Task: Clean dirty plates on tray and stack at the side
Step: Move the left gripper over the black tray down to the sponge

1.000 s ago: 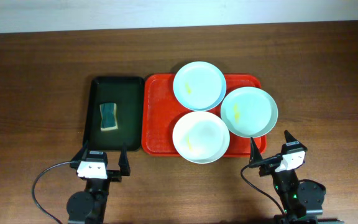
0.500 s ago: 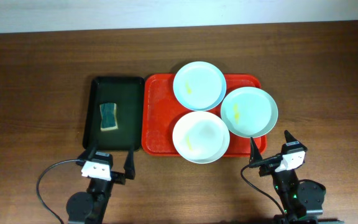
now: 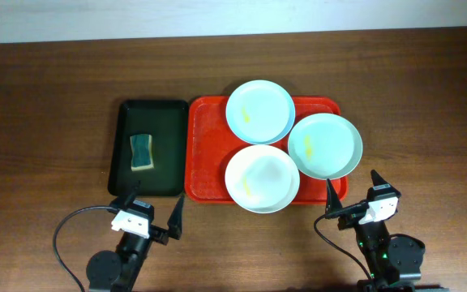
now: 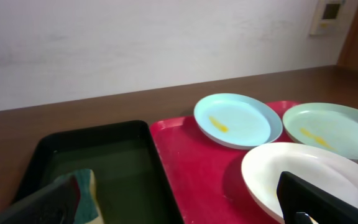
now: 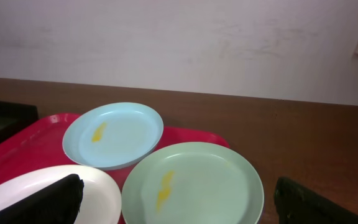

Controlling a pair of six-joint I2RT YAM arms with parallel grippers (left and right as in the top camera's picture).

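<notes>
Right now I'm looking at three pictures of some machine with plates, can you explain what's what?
It is a robot with two arms at a wooden table. The overhead picture looks straight down: the left gripper and right gripper sit at the near edge, both open and holding nothing. The other two pictures come from cameras on each wrist, so the dark shapes in their bottom corners are that arm's own fingers. On the red tray lie a pale blue plate, a mint green plate and a white plate, each with a yellowish smear. Beside it, a dark tray holds a sponge.
</notes>
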